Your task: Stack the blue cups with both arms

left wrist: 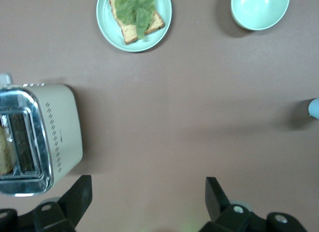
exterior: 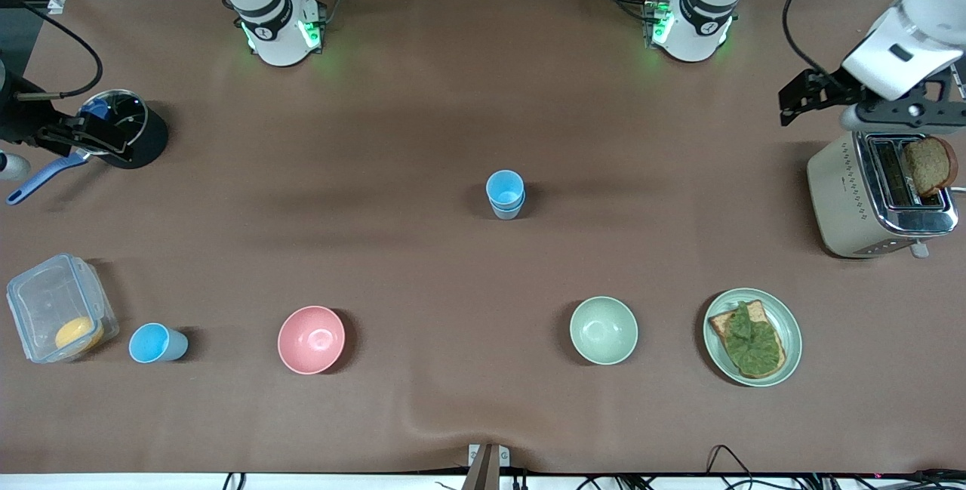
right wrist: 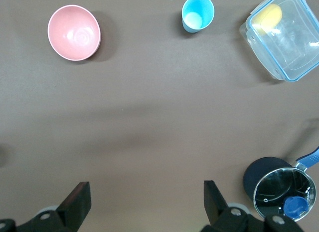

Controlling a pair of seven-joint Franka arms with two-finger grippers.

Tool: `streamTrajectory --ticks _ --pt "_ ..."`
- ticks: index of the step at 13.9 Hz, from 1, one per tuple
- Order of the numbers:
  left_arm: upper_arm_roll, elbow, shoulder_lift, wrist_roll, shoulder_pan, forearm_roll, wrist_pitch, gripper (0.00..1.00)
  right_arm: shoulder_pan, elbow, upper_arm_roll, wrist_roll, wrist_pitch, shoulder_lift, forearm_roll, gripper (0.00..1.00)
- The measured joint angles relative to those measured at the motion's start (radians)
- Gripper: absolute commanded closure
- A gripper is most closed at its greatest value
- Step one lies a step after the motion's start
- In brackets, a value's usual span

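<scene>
Stacked blue cups (exterior: 505, 194), two light-blue tapered tumblers nested upright, are seen mid-bench. A third blue cup (exterior: 156, 343) is noted nearer the front camera, between the pink bowl (exterior: 311, 339) and the clear lidded container (exterior: 59, 307). The left gripper (left wrist: 147, 197) is held over the toaster (exterior: 875, 195), jaws released. The right gripper (right wrist: 147, 197) is held beside the saucepan (exterior: 124, 127), jaws released, nothing grasped.

You have three blue cups: two nested in a stack (exterior: 505, 194), one single cup (exterior: 156, 343). Count two bowls, a pink bowl (exterior: 311, 339) and a pale green bowl (exterior: 603, 330); one toaster (exterior: 879, 195), one plate (exterior: 786, 342), one clear container (exterior: 59, 307), one lidded pot (exterior: 128, 130).
</scene>
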Motion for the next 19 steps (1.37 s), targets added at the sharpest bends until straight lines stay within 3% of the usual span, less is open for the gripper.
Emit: streamTrajectory --ticks 4,19 --pt "0.001 0.063 0.026 0.000 0.001 0.000 -0.048 0.00 0.000 0.000 0.000 0.000 0.000 0.000 0.000 0.00" --pt "0.044 0.128 0.060 0.000 0.018 0.000 -0.056 0.00 0.000 0.000 -0.003 0.000 0.000 0.000 0.000 0.00"
